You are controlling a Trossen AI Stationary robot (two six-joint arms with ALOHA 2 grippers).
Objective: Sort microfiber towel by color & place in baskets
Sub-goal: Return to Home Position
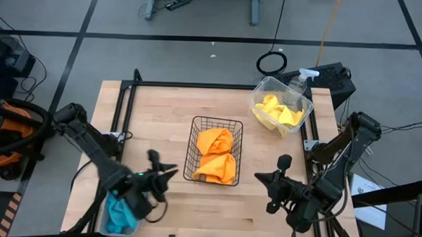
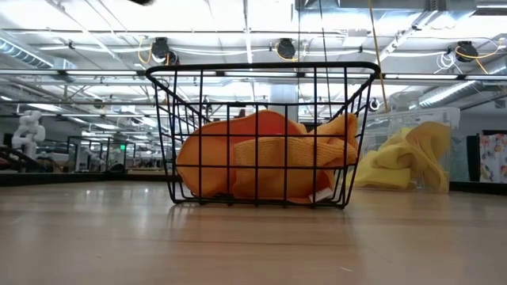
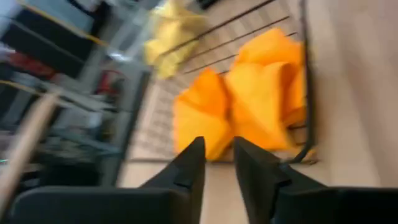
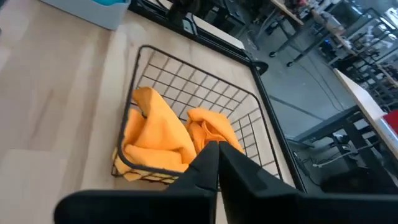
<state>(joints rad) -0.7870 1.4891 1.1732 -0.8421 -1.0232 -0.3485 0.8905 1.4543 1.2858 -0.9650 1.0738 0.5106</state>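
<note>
Two grippers flanked the middle of the pale wooden table (image 1: 155, 116), and here was how they stood. The left gripper (image 1: 168, 172) (image 3: 217, 155) sat at the near left, its dark fingers a narrow gap apart and holding nothing, pointed at the black wire-mesh rectangular basket (image 1: 197, 125) (image 3: 306, 81). The right gripper (image 1: 260, 178) (image 4: 217, 158) mirrored it at the near right, fingers pressed together and empty, aimed at the same basket (image 4: 186, 62).

Out from there, the basket (image 2: 261, 71) stood mid-table between them, and inside it lay the two orange microfiber towels (image 1: 217, 155) (image 2: 261, 158), soft, fuzzy and crumpled, one bunched toward the far end, the other toward the near end, touching. Both wrist views caught them heaped against the wire (image 3: 261, 93) (image 4: 155, 134).

Just beside the left gripper, at the table's near left edge, the small pale grey-blue rectangular tray (image 1: 109, 224) (image 4: 87, 12) held bunched teal-blue towel (image 1: 123, 212); how many pieces, I could not tell.

At the far right corner, the clear plastic rounded tub (image 1: 306, 104) (image 2: 412, 119) carried the bright yellow towels (image 1: 278, 112) (image 2: 404, 158) (image 3: 168, 34), rumpled in a loose pile. A clear spray bottle with a white trigger (image 1: 302, 81) stood at the tub's far side.
</note>
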